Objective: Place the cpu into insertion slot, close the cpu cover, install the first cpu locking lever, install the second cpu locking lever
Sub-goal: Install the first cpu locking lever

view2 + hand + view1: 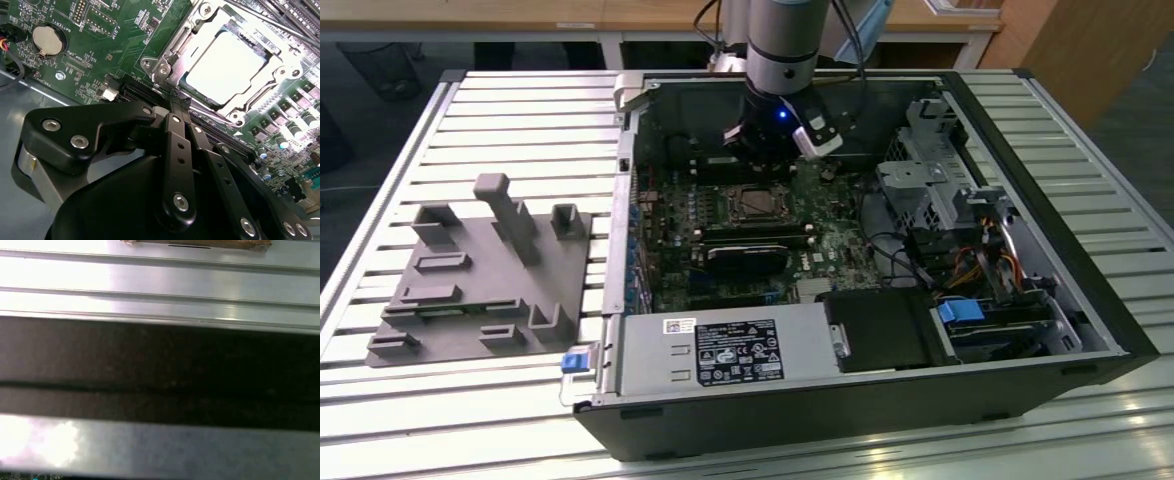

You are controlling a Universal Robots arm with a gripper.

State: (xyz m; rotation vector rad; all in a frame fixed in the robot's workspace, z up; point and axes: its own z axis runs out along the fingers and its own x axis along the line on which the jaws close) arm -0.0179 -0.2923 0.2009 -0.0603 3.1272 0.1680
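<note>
The open computer case (1067,300) is seen lying on the slatted metal table (520,110) in the exterior view, with the green motherboard (720,240) exposed inside it. The arm is held down into the case, and the gripper (767,160) is poised just above the board, close beside the socket on its far side. In the second wrist view the cpu (227,65) is found seated in the insertion slot (197,80), its pale metal top glaring under the light. The cpu cover (175,50) is laid flat around it, the chip showing through the centre cutout. The gripper's black fingers (177,145) are drawn together to a narrow tip, which is pointed at the near edge of the socket, by a thin metal lever (162,70) at the frame's corner; whether the tip is touching anything cannot be told. A round coin battery (47,40) is seen on the board, well apart from the socket. On the exterior view's left, a grey fixture block (480,280) is rested on the table beside the case.
</note>
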